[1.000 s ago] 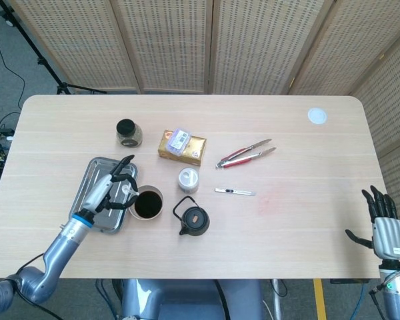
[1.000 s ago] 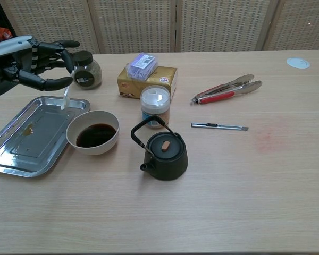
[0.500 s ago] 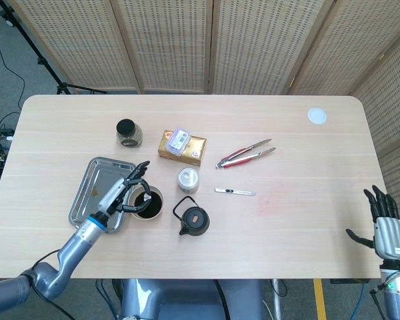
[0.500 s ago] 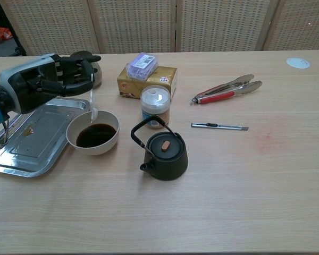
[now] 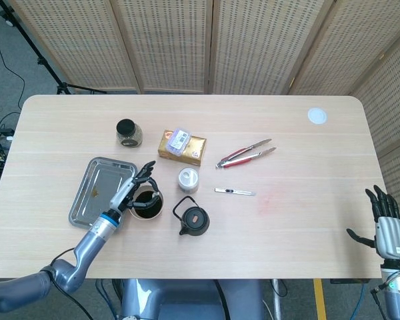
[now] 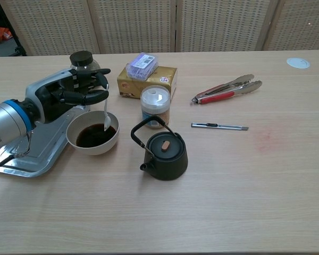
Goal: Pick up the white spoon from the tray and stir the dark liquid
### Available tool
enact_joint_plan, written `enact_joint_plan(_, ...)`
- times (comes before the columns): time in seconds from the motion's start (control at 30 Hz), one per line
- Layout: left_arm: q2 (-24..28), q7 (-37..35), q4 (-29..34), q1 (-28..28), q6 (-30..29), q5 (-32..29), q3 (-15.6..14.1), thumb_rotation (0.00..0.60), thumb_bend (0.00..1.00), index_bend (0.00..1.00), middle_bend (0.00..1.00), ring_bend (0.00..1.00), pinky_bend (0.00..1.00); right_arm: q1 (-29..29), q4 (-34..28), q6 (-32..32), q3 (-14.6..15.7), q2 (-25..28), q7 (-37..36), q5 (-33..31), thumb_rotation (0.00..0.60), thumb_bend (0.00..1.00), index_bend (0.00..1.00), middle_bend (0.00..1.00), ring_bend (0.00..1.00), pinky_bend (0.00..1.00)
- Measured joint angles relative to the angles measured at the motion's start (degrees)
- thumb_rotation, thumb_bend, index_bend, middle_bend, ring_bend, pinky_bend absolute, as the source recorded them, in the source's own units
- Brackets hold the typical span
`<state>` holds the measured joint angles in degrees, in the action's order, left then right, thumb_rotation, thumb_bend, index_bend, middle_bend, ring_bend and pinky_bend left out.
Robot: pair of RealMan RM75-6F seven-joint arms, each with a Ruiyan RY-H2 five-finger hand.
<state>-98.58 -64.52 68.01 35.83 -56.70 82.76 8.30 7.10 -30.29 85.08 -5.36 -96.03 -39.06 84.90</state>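
One spoon: your left robot hand (image 6: 69, 94) pinches the white spoon (image 6: 106, 114), handle upright, tip in the dark liquid (image 6: 95, 135).
Bowl (image 6: 74, 130): directly below that hand, beside the tray (image 5: 87, 193).
Right robot hand (image 5: 387, 230): fingers spread, holding nothing, well apart.

The left hand (image 6: 69, 93) hides much of the tray (image 6: 10, 162).

From my seat: tray (image 6: 10, 159) far left, bowl (image 6: 74, 142) right beside it, kettle (image 6: 164, 154) right of the bowl, shaker (image 6: 155, 106) behind the kettle, tongs (image 6: 227, 88) further right.
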Motion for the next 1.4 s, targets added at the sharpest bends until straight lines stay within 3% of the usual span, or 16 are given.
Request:
enact_joint_plan(0.83, -6.37, -1.78, -9.86, 1.42, 2.31, -1.42, 0.54, 0.6, 0.38, 0.67, 0.0, 0.0, 0.0, -0.04, -1.37, -0.98, -0.19, 0.46, -0.86, -0.38, 0.6, 0.0, 0.02, 0.0, 0.0, 0.0)
enact_joint_plan(1.4, -6.08, -0.31, -6.02, 0.89, -0.04, 0.68, -0.86, 0.6, 0.39, 0.68, 0.0, 0.0, 0.0, -0.31, -1.93, -1.15, -0.16, 0.78, -1.04, -0.45, 0.6, 0.0, 0.02, 0.0, 0.0, 0.0)
